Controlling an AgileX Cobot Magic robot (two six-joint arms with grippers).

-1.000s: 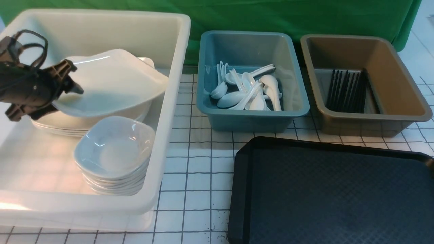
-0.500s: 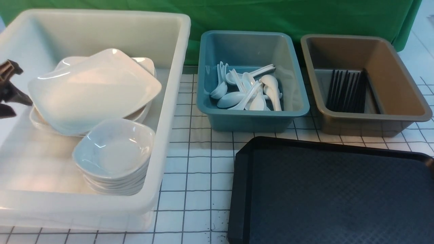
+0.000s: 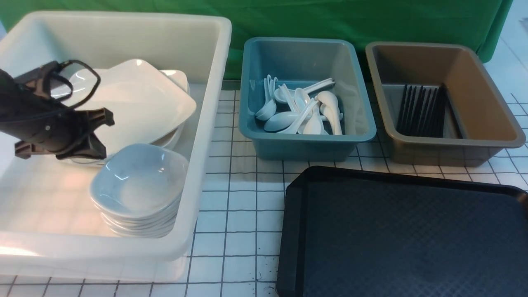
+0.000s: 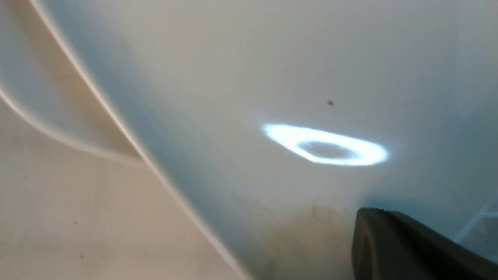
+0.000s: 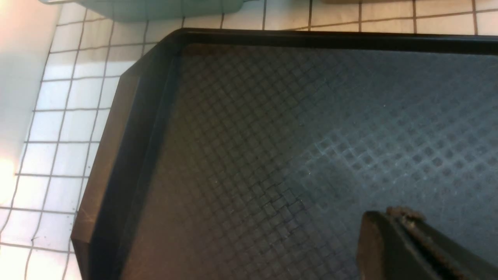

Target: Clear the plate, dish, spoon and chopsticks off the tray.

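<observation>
1. The left gripper (image 3: 84, 136) hangs inside the big white tub (image 3: 208, 123), low over the near-left edge of the plate (image 3: 142, 99). Its jaws are pinched together with nothing between them as far as I can see. The left wrist view only gives one dark fingertip (image 4: 393, 245) close above glossy white.
2. That plate lies on top of a stack of plates (image 3: 175, 76) at the back of the tub, and it's turned a bit skewed to the ones under it.
3. A stack of small dishes (image 3: 138, 185) sits in the same tub, just in front of the plates. Can't tell if the two stacks touch.
4. The spoons (image 3: 305, 113) are jumbled in the blue tub (image 3: 307, 146), and the chopsticks (image 3: 420, 109) lie side by side in the brown tub (image 3: 474, 99) next to it.
5. The tray (image 3: 404, 235) sits front right on the gridded tabletop (image 3: 235, 214). The right gripper (image 5: 408, 249) hovers over the textured surface with its jaws pressed together on nothing.
</observation>
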